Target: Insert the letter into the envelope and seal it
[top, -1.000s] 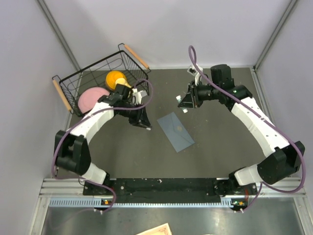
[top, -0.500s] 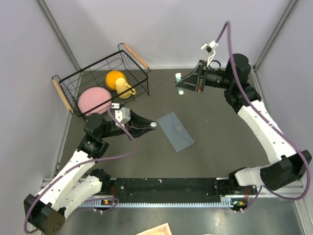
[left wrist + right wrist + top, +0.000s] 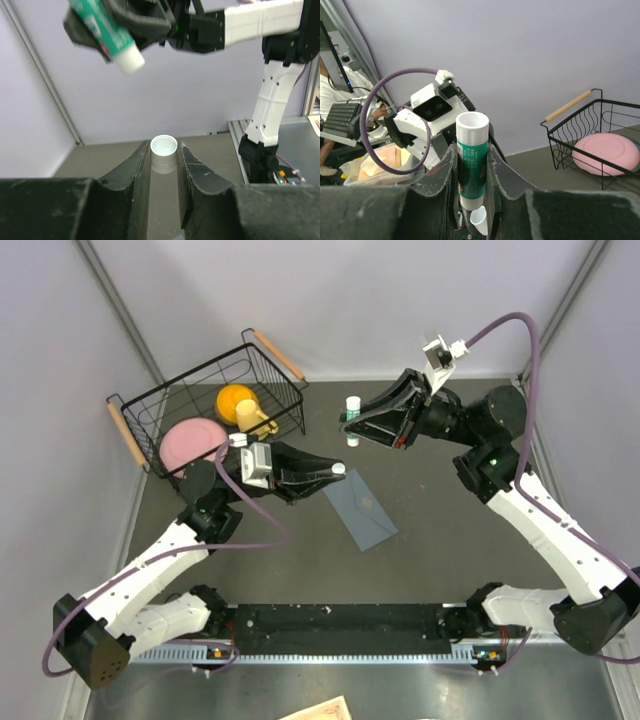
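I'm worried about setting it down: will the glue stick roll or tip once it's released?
Probably light and rigid: the glue stick is a small plastic tube held by the right gripper. Being round, it would likely roll if laid flat. Stood upright it looks tall and narrow, so apt to tip.

The green-and-white glue stick (image 3: 105, 32), upper left, is blurry and cut off. The gold spot (image 3: 367, 504) on the flat blue-grey paper envelope (image 3: 365, 526) is too tiny to tell.

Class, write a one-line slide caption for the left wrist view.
Left gripper pinches a white cap while the right gripper holds a green-and-white glue stick above it.
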Robot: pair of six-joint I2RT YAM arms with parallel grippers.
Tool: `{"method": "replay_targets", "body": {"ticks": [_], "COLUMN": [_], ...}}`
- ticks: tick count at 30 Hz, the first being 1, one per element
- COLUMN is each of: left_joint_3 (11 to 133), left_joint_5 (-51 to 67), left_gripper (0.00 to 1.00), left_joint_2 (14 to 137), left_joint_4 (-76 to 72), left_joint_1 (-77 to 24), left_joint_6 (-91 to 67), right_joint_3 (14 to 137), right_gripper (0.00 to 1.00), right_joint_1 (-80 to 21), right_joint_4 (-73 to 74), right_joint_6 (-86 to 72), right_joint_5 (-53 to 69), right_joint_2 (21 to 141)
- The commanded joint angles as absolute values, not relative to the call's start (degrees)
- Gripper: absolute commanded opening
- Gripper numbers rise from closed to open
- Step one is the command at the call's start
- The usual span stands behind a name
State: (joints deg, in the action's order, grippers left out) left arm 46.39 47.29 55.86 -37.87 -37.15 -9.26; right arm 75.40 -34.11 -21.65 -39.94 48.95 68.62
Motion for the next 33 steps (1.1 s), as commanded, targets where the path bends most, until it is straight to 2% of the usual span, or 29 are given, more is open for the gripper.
{"method": "replay_targets", "body": {"ticks": [1, 33], "left_joint_3": [50.5, 51.9], "left_joint_5": [44.2, 40.1], "left_gripper": [0.01, 0.00], "left_joint_2": [57.3, 58.2], "left_joint_4": [-44.5, -43.1], "left_joint_1": [-39.0, -40.9], "left_joint_6": [-12.5, -20.5], "right_joint_3": [73.6, 67.0], "right_gripper": [0.00, 0.00], "right_joint_1": [-35.0, -37.6], "right_joint_4": [-28.1, -28.7], "right_joint_6": [-41.6, -41.0], "right_joint_5": [46.8, 48.6], "right_joint_2": [67.4, 65.5]}}
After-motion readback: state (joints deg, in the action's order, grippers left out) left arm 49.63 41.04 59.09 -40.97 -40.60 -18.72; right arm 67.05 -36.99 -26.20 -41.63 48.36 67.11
